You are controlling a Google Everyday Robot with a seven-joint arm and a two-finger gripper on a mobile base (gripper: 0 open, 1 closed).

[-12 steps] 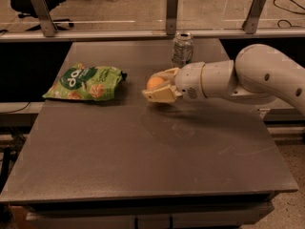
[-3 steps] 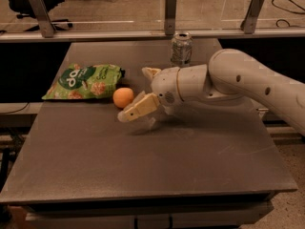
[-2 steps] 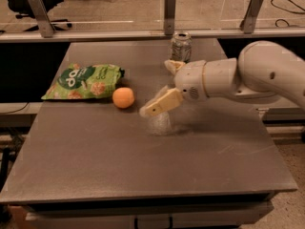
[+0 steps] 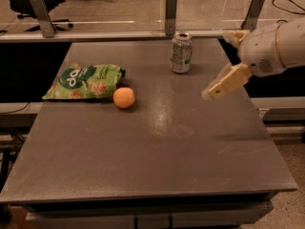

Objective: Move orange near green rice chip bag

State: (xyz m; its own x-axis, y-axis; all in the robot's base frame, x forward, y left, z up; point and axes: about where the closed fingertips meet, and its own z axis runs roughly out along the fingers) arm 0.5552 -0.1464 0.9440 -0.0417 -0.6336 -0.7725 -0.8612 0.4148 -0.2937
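Note:
The orange (image 4: 124,97) rests on the dark table (image 4: 157,151), touching or almost touching the lower right corner of the green rice chip bag (image 4: 86,81), which lies flat at the left. My gripper (image 4: 229,60) hovers over the table's right edge, well to the right of the orange. It is open and empty, with one tan finger (image 4: 223,83) pointing down-left and the other near the top.
A silver soda can (image 4: 181,52) stands upright at the back centre, between the orange and my gripper. A glass barrier with metal posts (image 4: 171,6) runs behind the table. My white arm (image 4: 276,44) fills the right side.
The orange was let go beside the bag and stays there. My gripper has drawn back to the right and upward, away from the orange, past the can.

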